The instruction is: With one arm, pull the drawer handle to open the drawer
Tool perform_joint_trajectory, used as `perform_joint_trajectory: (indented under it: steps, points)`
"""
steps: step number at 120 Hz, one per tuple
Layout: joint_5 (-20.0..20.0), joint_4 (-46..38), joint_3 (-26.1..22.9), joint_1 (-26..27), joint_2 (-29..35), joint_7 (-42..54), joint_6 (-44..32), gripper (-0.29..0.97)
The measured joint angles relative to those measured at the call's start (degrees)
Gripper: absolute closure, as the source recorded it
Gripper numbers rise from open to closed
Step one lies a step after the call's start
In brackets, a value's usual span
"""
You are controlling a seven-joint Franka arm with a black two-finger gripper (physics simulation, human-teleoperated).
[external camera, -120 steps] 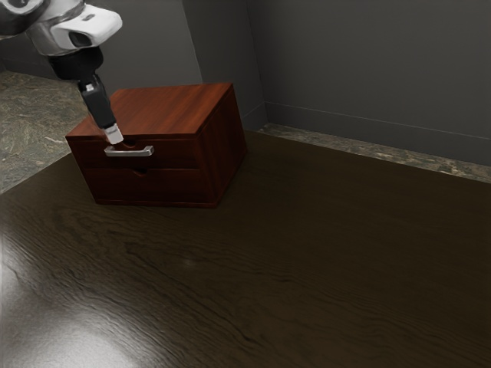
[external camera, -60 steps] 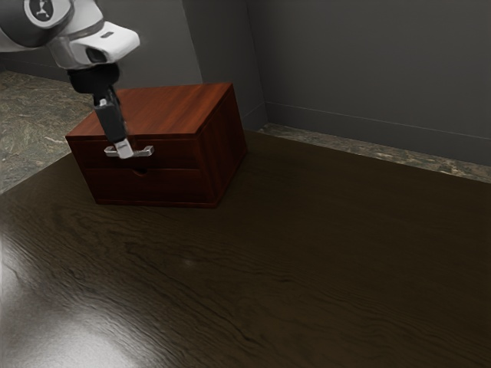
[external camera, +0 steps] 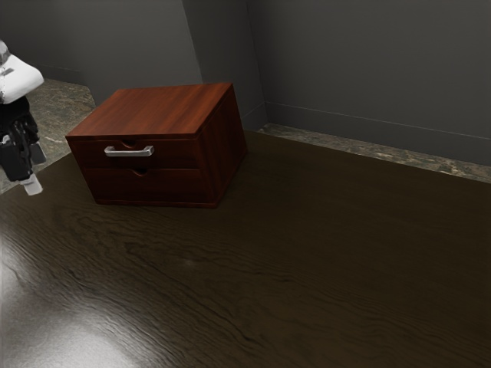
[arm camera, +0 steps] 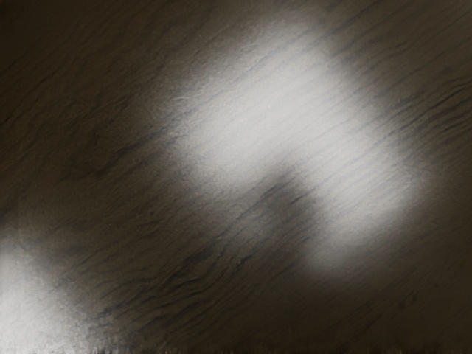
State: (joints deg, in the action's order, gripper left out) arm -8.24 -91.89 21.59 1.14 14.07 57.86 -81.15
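Contact with the drawer handle (external camera: 129, 151) is gone. Half a second ago the gripper (external camera: 29, 182) sat on it; now it hangs at the exterior view's left edge, well apart from the wooden cabinet (external camera: 165, 115), low over the dark counter (external camera: 307, 268). Whether it is open or closed I cannot tell. The top drawer (external camera: 173, 152) looks flush with the cabinet front, unopened, so the pull seems to have slipped and a fresh approach is likely needed.
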Motion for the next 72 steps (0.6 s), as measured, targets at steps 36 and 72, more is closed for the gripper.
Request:
perform_joint_trajectory:
  steps: [36,72]
  points:
    - [4.4,1.6,0.0,-3.7,-9.9,13.7,-11.7,0.0]
    - [10.8,14.1,-0.1,-7.1,-23.7,23.4,-17.2,0.0]
